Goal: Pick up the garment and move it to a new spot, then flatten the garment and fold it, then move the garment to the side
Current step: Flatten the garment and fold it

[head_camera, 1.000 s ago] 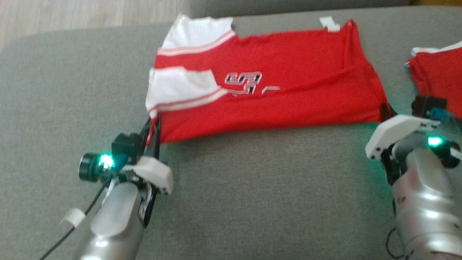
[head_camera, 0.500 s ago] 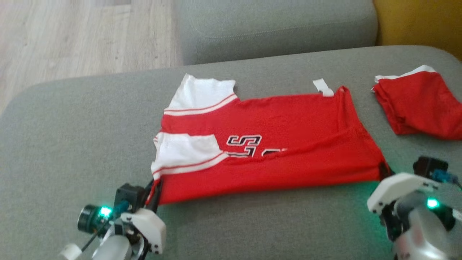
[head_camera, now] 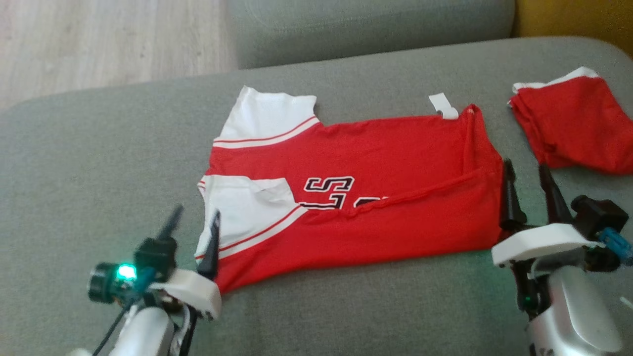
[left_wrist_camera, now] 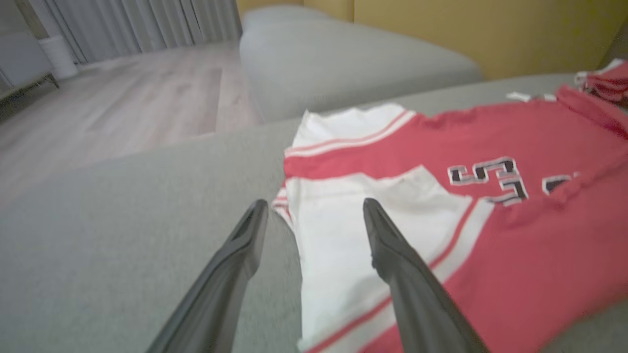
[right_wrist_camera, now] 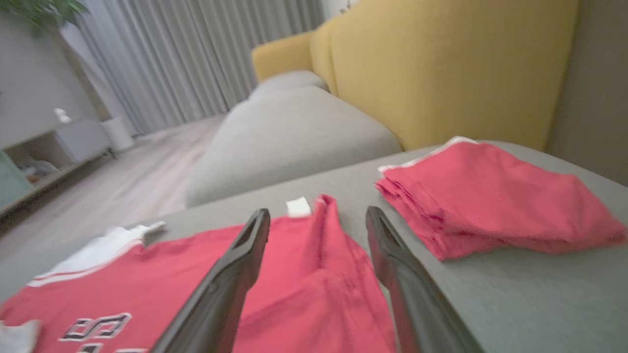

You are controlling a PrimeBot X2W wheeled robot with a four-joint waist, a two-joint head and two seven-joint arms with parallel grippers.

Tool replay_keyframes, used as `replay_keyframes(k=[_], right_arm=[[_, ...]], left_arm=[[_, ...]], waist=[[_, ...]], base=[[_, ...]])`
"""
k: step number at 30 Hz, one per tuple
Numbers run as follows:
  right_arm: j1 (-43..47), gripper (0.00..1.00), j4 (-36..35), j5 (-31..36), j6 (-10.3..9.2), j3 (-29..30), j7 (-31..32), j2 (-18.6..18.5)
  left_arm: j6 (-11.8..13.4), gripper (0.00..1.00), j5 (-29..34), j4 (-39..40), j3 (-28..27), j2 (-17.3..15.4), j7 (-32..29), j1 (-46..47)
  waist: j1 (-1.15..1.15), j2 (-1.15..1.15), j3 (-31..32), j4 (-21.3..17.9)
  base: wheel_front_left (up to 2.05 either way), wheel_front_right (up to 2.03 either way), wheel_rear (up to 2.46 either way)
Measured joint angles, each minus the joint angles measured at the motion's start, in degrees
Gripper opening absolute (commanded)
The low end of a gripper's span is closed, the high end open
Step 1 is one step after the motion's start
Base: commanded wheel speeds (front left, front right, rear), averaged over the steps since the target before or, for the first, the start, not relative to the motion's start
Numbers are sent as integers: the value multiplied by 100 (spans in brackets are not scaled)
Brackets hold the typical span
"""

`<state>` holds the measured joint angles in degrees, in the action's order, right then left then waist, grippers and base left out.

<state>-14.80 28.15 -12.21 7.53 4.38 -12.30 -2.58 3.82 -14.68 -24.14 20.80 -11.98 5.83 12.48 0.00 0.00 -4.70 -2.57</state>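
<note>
Nearest me, my left gripper (head_camera: 196, 213) has its jaws spread wide, gripping nothing. Its wrist camera puts one finger over the grey fabric sofa cushion (left_wrist_camera: 122, 220) and the other over a white sleeve of the red jersey with white striped sleeves and black-outlined lettering (head_camera: 376, 163). The jersey lies spread on that cushion, its near edge doubled over. My right gripper (head_camera: 525, 166) is likewise parted and empty at the jersey's hem end. Its wrist camera shows one finger above red cloth, the other above bare cushion. Just beyond, apart from the jersey, sits a folded red garment with white trim (right_wrist_camera: 490, 206). The head camera gives me pale wood floor (head_camera: 99, 39). The right wrist adds a mustard-yellow sofa back (right_wrist_camera: 441, 63), grey curtains (right_wrist_camera: 196, 54) and a leafy plant (right_wrist_camera: 29, 10).
</note>
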Motion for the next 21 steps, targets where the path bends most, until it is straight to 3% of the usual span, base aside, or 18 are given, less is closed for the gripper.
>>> replay_keyframes(k=[3, 9, 15, 21], right_arm=[[104, 100, -315, -104, 0, -163, -164, 1], [162, 100, -843, -280, 0, -237, -208, -2], [118, 100, -1223, -415, 0, -483, -209, -2], [-128, 100, -1454, -565, 0, -690, -209, -5]], left_arm=[[108, 100, -120, 271, -202, 82, 537, 70], [164, 100, -172, 592, -356, 231, 811, 359], [-98, 100, 13, 471, -326, 73, 790, 1099], [-690, 100, 112, -303, -200, -432, -127, 2461]], waist=[[0, 0, -159, -73], [0, 0, -428, -230], [1, 0, -805, -518], [1, 0, -1266, -842]], base=[[0, 0, 0], [0, 0, 0], [0, 0, 0], [0, 0, 0]])
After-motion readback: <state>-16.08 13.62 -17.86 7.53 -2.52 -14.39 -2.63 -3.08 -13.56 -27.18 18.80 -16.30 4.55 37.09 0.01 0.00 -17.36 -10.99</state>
